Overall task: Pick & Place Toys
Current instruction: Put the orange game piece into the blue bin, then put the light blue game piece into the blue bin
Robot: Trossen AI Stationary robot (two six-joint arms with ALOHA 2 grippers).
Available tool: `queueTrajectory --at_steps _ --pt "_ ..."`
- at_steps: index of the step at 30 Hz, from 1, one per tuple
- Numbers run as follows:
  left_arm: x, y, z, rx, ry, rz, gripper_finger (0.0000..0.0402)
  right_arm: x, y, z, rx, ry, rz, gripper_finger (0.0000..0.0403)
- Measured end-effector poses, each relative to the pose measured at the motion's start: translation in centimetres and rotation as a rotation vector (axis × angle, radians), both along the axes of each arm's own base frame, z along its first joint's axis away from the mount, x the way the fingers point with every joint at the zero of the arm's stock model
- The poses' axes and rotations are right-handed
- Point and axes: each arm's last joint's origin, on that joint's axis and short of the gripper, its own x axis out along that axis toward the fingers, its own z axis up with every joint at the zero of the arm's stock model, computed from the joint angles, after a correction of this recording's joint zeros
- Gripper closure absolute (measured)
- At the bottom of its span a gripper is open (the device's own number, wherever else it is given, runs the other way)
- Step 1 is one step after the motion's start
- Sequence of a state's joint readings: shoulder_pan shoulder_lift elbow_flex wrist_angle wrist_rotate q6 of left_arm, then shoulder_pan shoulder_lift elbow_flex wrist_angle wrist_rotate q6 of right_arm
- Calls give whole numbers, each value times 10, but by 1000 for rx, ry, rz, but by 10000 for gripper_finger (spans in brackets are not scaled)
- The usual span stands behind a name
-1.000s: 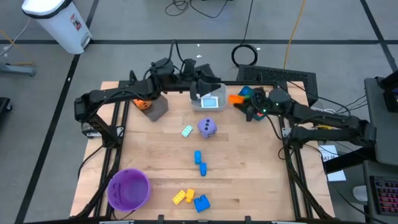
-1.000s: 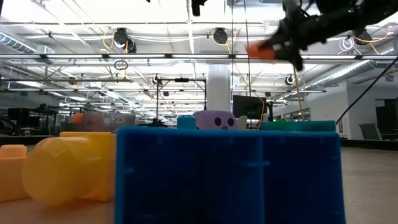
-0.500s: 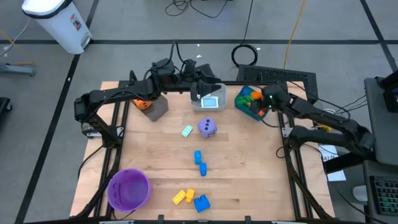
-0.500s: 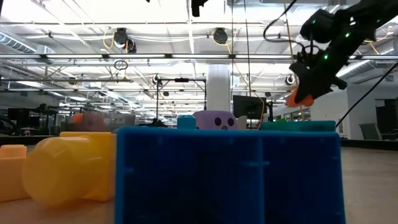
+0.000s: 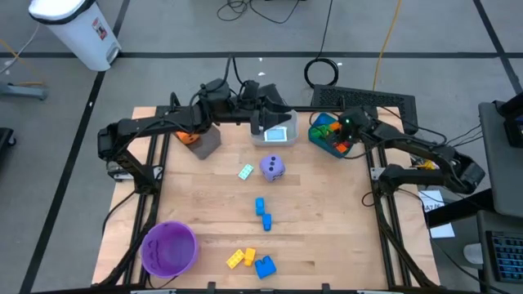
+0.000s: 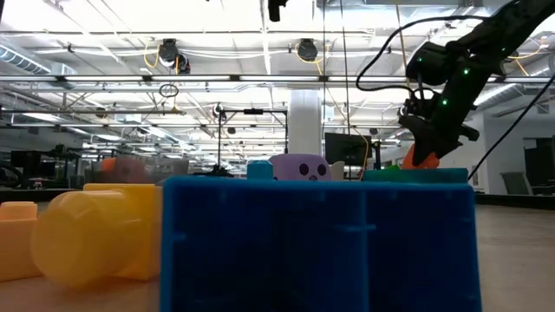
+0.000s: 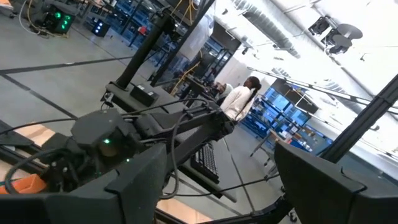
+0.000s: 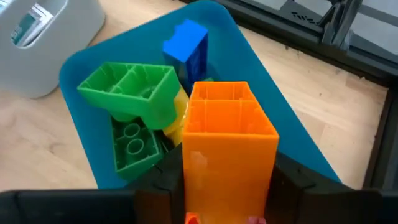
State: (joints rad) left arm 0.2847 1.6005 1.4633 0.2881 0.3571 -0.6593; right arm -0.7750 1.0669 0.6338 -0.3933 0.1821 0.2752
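My right gripper [image 5: 333,135] hangs over the teal bin [image 5: 315,131] at the table's far right, shut on an orange brick [image 8: 227,138]. The bin holds green bricks [image 8: 134,102], a blue brick [image 8: 188,45] and a yellow one. My left gripper [image 5: 270,109] waits open above the white bin [image 5: 274,131], its fingers wide apart around nothing [image 7: 224,186]. On the table lie a purple die [image 5: 272,167], a whitish card [image 5: 246,172], two blue bricks [image 5: 261,208], yellow bricks [image 5: 239,258] and another blue brick [image 5: 265,266]. My right gripper pinches the orange brick's two opposite sides [image 8: 189,180] between its two fingers [image 8: 158,180], at the end nearest the wrist. The fingers slant down from the table's right side. The brick points its hollow end up over the teal bin, above the green bricks.
A purple round bowl [image 5: 169,247] stands at the near left. A grey bin [image 5: 206,142] with an orange die [image 5: 187,136] beside it sits at the far left. The low view is mostly filled by a blue brick [image 6: 316,243] and a yellow one [image 6: 95,234].
My right gripper has swung toward the table's far right corner and sunk, tipping from about level to slanting down. The orange brick has gone with it, from high beside the teal bin to just over the bricks inside it.
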Motion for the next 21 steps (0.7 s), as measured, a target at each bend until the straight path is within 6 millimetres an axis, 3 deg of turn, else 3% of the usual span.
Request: queueTrajectory --at_steps 6,9,15,21 --pt "1 -6 0 0 0 -16 94 1 -2 2 -25 -26 2 152" --pt "2 -9 0 0 0 -25 94 1 -2 7 -50 -48 5 115" --pt "3 -14 0 0 0 -38 94 -2 3 27 -139 -186 39 88" --pt "4 -15 0 0 0 -40 94 0 12 67 -254 -561 228 86"
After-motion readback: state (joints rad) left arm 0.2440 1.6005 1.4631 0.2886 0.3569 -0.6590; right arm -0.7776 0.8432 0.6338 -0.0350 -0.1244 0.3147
